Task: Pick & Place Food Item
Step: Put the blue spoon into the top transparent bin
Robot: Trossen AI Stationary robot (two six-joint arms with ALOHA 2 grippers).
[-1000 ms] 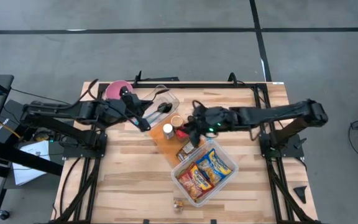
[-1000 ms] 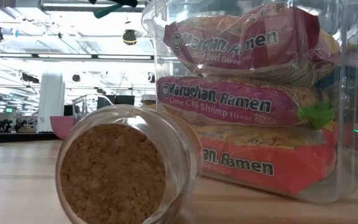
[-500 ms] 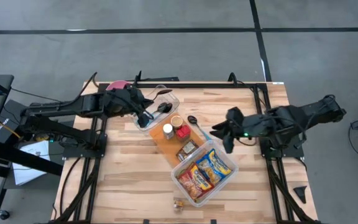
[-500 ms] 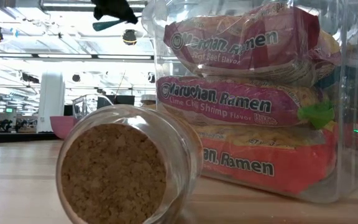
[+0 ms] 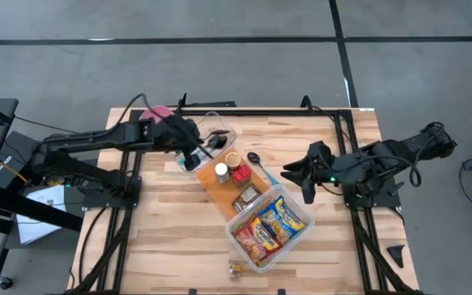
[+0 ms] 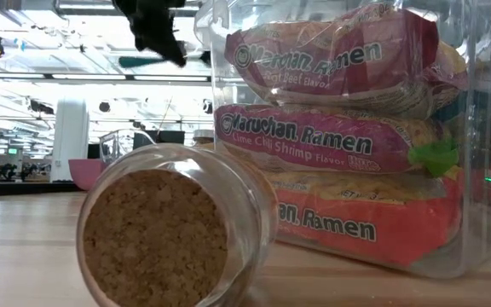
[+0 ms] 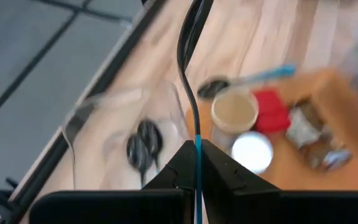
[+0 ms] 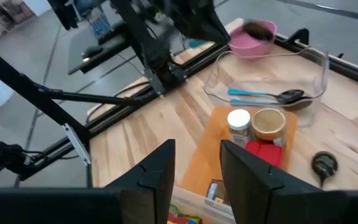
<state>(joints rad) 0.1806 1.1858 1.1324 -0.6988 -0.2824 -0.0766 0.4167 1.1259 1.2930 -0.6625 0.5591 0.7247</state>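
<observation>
My left gripper (image 5: 191, 153) hangs over a clear container (image 5: 220, 127) at the table's far side, shut on a thin spoon (image 7: 190, 56) with a blue and black handle. Other dark spoons (image 7: 143, 144) lie inside the container. An orange board (image 5: 215, 190) carries a white-lidded jar (image 5: 220, 170), a tan jar (image 5: 233, 159), a red item (image 5: 241, 173) and a small packet (image 5: 247, 197). A clear bin (image 5: 238, 220) holds ramen packets (image 5: 270, 223). My right gripper (image 5: 306, 182) is open and empty, right of the board. My left gripper pinches the spoon's blue handle part (image 7: 197, 144) between its two fingertips. The fingers slant down from the table's left. The black length runs on away from the fingers. The spoon is lifted clear above the container and shows roughly level in the low view (image 6: 135, 61).
A black spoon (image 5: 256, 157) lies on the table right of the board. A pink bowl (image 5: 157, 111) sits at the far left, partly under the left arm. A cork-stoppered jar (image 6: 156, 230) lies on its side near the front edge.
My right gripper has drawn back from the board toward the table's right edge, uncovering the black spoon beside the board. My left gripper has come down a little over the clear container with its spoon.
</observation>
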